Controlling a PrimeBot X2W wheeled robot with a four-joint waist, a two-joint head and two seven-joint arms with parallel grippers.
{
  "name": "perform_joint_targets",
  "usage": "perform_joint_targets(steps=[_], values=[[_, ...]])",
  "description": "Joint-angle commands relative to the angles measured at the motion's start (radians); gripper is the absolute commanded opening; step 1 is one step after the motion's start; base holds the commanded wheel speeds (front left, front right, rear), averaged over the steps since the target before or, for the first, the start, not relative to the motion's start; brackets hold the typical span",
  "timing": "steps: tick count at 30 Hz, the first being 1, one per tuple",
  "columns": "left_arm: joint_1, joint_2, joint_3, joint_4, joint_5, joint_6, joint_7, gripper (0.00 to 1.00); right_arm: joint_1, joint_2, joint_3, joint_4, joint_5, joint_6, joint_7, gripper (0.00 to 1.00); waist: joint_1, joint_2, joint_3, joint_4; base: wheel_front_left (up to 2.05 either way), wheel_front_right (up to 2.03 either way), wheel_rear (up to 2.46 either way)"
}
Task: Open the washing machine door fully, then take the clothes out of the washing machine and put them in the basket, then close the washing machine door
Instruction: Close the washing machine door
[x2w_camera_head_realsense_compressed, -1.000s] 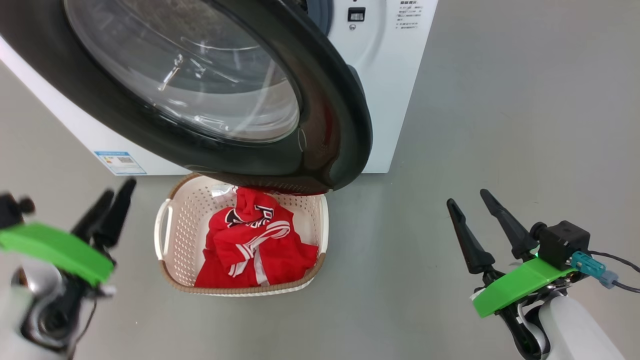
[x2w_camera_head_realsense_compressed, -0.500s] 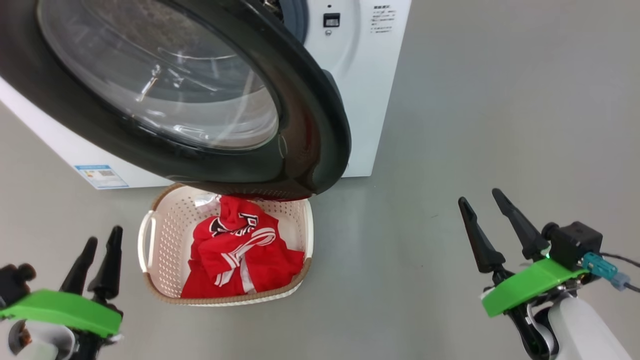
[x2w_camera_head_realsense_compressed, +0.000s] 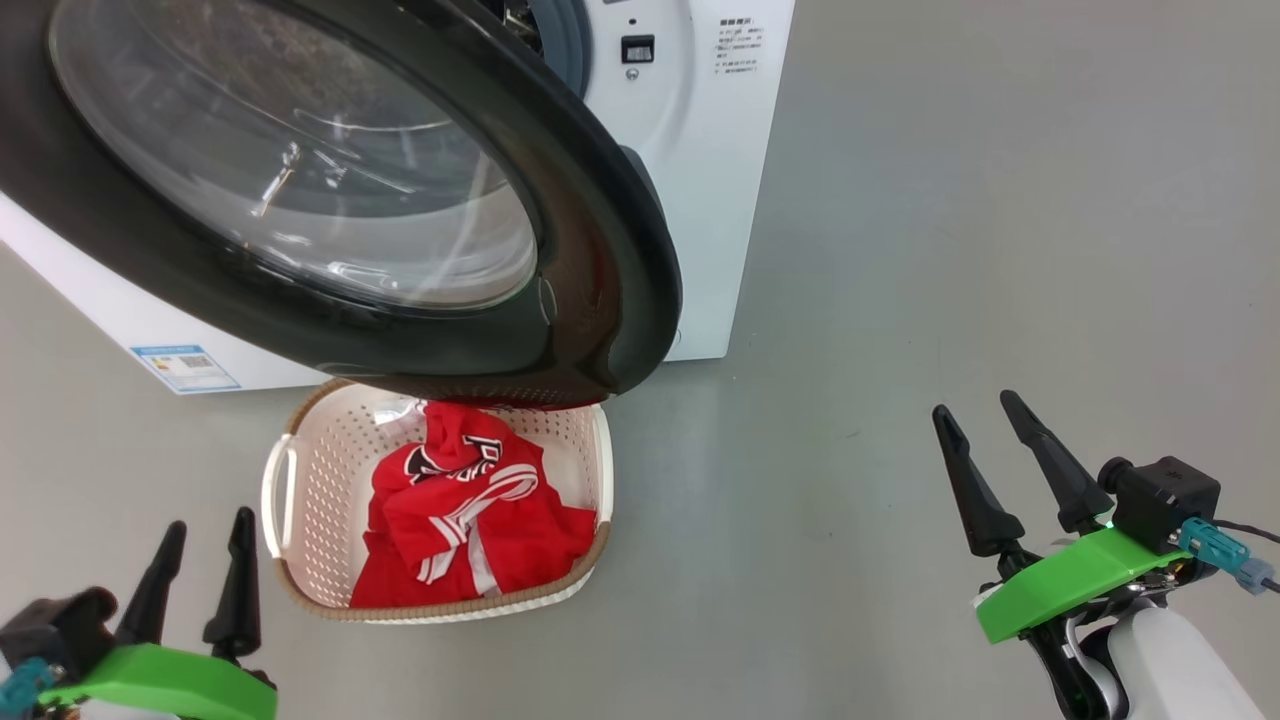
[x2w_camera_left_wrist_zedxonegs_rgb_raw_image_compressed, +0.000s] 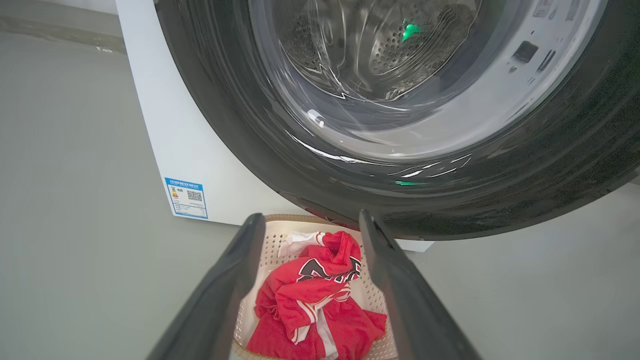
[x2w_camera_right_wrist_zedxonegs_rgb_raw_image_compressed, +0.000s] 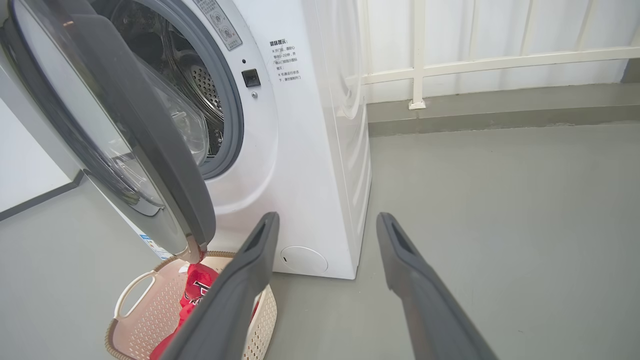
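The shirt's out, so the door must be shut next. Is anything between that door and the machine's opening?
Nothing visible does. In the right wrist view the gap between the washing machine door and the grey gasket is bare. The red jersey lies in the basket, below the door's rim.

Right tool (x2w_camera_right_wrist_zedxonegs_rgb_raw_image_compressed: 326, 216) with long dark fingers spread wide and empty, white washing machine (x2w_camera_right_wrist_zedxonegs_rgb_raw_image_compressed: 310, 150) ahead, black-rimmed door (x2w_camera_right_wrist_zedxonegs_rgb_raw_image_compressed: 150, 140) standing open, red jersey (x2w_camera_right_wrist_zedxonegs_rgb_raw_image_compressed: 197, 285) in cream basket (x2w_camera_right_wrist_zedxonegs_rgb_raw_image_compressed: 130, 295) beneath the door's lower edge, grey floor (x2w_camera_right_wrist_zedxonegs_rgb_raw_image_compressed: 500, 200), white railing (x2w_camera_right_wrist_zedxonegs_rgb_raw_image_compressed: 450, 62) behind
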Motion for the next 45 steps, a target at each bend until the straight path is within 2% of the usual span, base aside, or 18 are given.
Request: perform_joint_targets(steps=[1,2,3,4,12,16,22,33,34,35,36,45], values=[[0.002,0.011,0.070,-0.037,0.050,0.002,-0.012,1.00,0.017,-0.005,0.013,-0.025,-0.001,0.002,-0.012,1.00,0.0000,0.0000,-0.002,0.001,0.00,0.00,0.00],[0.002,0.011,0.070,-0.037,0.050,0.002,-0.012,1.00,0.017,-0.005,0.013,-0.025,-0.001,0.002,-0.012,1.00,0.0000,0.0000,-0.002,0.001,0.00,0.00,0.00],[0.021,-0.019,0.107,-0.061,0.124,-0.001,-0.012,1.00,0.018,-0.005,0.012,-0.024,-0.001,0.002,-0.012,1.00,0.0000,0.0000,-0.004,0.001,0.00,0.00,0.00],[0.021,-0.019,0.107,-0.061,0.124,-0.001,-0.012,1.00,0.018,-0.005,0.012,-0.024,-0.001,0.002,-0.012,1.00,0.0000,0.0000,-0.004,0.001,0.00,0.00,0.00],[0.078,-0.142,0.263,-0.174,0.364,-0.009,-0.012,1.00,0.031,-0.006,0.009,-0.023,-0.002,0.002,-0.012,1.00,0.0000,0.0000,-0.015,0.004,0.00,0.00,0.00],[0.095,-0.177,0.302,-0.192,0.432,-0.011,-0.012,1.00,0.038,-0.006,0.009,-0.021,-0.003,0.002,-0.012,1.00,0.0000,0.0000,-0.018,0.005,0.00,0.00,0.00],[0.114,-0.207,0.329,-0.196,0.488,-0.012,-0.012,1.00,0.045,0.000,0.011,-0.018,-0.005,0.002,-0.012,1.00,0.0000,0.0000,-0.019,0.001,0.00,0.00,0.00],[0.114,-0.220,0.326,-0.214,0.488,-0.012,-0.012,1.00,0.040,0.003,0.013,-0.021,-0.001,0.002,-0.012,1.00,0.0000,0.0000,-0.029,0.014,0.00,0.00,0.00],[0.113,-0.220,0.323,-0.215,0.486,-0.012,-0.012,1.00,0.037,0.006,0.014,-0.024,0.006,0.002,-0.012,0.80,0.0000,0.0000,-0.029,0.017,0.00,0.00,0.00],[0.112,-0.221,0.320,-0.215,0.483,-0.012,-0.012,1.00,0.032,0.009,0.016,-0.025,0.011,0.002,-0.012,0.20,0.0000,0.0000,-0.029,0.019,0.00,0.00,0.00],[0.111,-0.222,0.317,-0.215,0.481,-0.012,-0.012,1.00,0.027,0.011,0.020,-0.026,0.016,0.002,-0.012,0.00,0.0000,0.0000,-0.029,0.022,0.00,0.00,0.00],[0.103,-0.235,0.288,-0.215,0.467,-0.012,-0.012,1.00,-0.047,0.044,0.111,-0.044,0.029,0.002,-0.012,0.00,0.0000,0.0000,-0.020,0.064,0.00,0.00,0.00]])
